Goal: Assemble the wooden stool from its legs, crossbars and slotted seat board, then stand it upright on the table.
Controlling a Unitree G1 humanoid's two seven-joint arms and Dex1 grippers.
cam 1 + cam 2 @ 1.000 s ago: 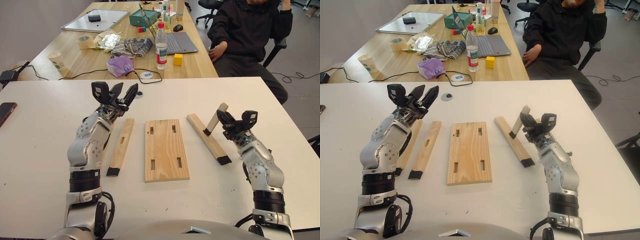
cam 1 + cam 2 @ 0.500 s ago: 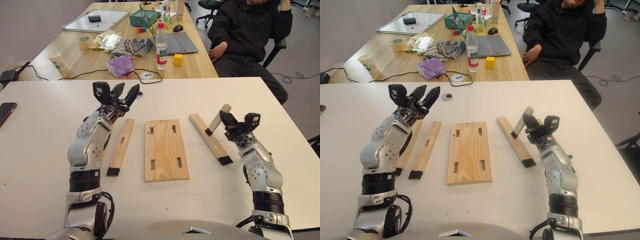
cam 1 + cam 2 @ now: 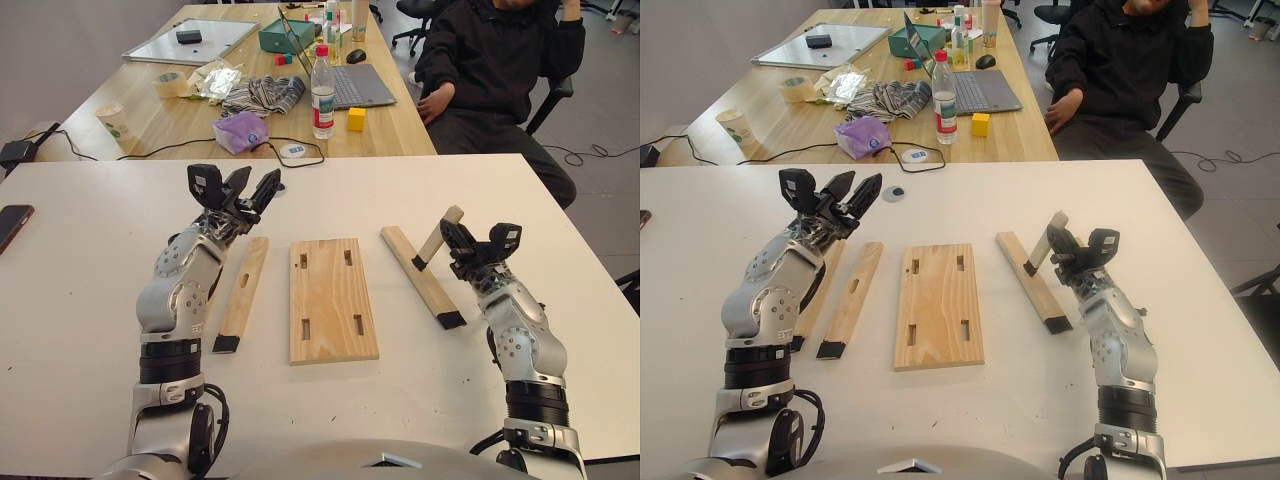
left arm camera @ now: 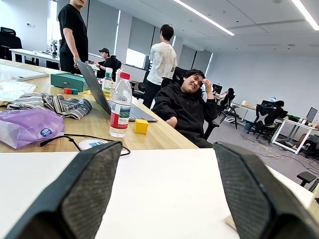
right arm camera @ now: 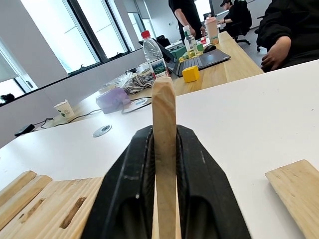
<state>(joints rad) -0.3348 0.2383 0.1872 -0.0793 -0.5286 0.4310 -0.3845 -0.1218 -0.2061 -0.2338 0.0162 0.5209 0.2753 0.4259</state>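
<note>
Right of centre in the left eye view, my right gripper (image 3: 447, 238) is clamped on a short wooden piece (image 3: 451, 217). It holds the piece tilted, pale end up and dark end down over the right leg (image 3: 418, 274), which lies flat. The two are joined. The right wrist view shows both black jaws pressed flat against the piece's faces.

My left gripper (image 3: 255, 186), at the upper left of the work area, has its fingers spread wide with nothing between them. It hangs above the far end of the left leg (image 3: 243, 290). Another slat (image 3: 816, 287) lies just beside that leg, partly under my arm.

I judge the task barely begun, since only the held piece and the right leg are joined. The seat board (image 3: 333, 298) lies flat at centre, apart from every leg. My next move is to keep the held piece at the right leg, shifting both slightly right. The free gripper can stay where it is as I do so.

The wood is pale and visibly grained. The board is a flat rectangle with four small rectangular slots. The legs are narrow flat slats with black capped ends, and the left one has a slot cut in it. The gripper pads (image 4: 84, 196) look dark and finely textured, so they should hold well. The white table (image 3: 90, 300) looks smooth, so loose parts may slide.
</note>
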